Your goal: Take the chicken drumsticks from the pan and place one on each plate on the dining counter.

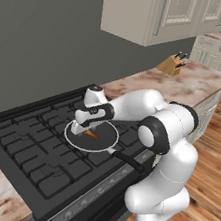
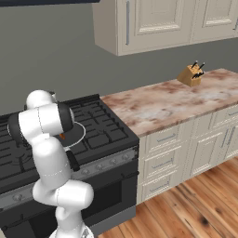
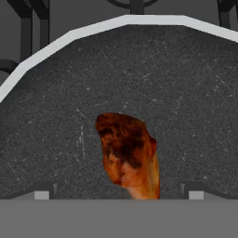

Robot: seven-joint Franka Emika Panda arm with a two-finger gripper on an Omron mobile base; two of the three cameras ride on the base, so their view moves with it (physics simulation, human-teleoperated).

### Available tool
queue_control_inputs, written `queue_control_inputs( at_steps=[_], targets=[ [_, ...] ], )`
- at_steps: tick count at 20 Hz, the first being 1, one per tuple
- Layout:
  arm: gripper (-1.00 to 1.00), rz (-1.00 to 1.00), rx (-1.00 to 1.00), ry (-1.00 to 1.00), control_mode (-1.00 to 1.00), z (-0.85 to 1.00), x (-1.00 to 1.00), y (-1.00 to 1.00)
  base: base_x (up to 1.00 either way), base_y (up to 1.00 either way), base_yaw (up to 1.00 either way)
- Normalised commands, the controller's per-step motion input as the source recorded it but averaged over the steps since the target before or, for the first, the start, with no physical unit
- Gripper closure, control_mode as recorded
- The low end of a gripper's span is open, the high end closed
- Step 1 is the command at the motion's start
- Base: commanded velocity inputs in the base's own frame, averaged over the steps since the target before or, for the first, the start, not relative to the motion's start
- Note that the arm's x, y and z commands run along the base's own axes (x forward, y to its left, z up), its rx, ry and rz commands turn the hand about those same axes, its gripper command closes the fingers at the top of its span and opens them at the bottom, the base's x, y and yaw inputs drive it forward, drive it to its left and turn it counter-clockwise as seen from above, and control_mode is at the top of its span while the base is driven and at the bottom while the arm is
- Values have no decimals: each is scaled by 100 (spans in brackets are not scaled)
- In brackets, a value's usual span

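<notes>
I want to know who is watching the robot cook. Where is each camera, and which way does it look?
Left base view: behind the arm on its left, looking down at the stove; the white arm rises lower right, open gripper over the pan.
Right base view: behind on its right, facing the same stove and counter; arm lower left.
Hand view: on the hand, looking straight into the pan at a drumstick; finger tips at the bottom.
Both base views share the knife block.

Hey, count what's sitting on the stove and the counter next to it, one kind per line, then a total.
Pan: 1
Chicken drumstick visible in the pan: 1
Knife block on the counter: 1
Total: 3
</notes>
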Motion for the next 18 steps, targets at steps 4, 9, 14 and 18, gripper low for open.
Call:
queue_control_inputs(
  at_steps=[4,9,14,18],
  targets=[
    [-100,13,0,0,-100,-22,8,0,0,0,0],
    [-100,13,0,0,-100,-12,1,0,0,0,0],
    [-100,12,0,0,-100,0,1,0,0,0,0],
    [-100,4,0,0,-100,0,8,0,0,0,0]
  ],
)
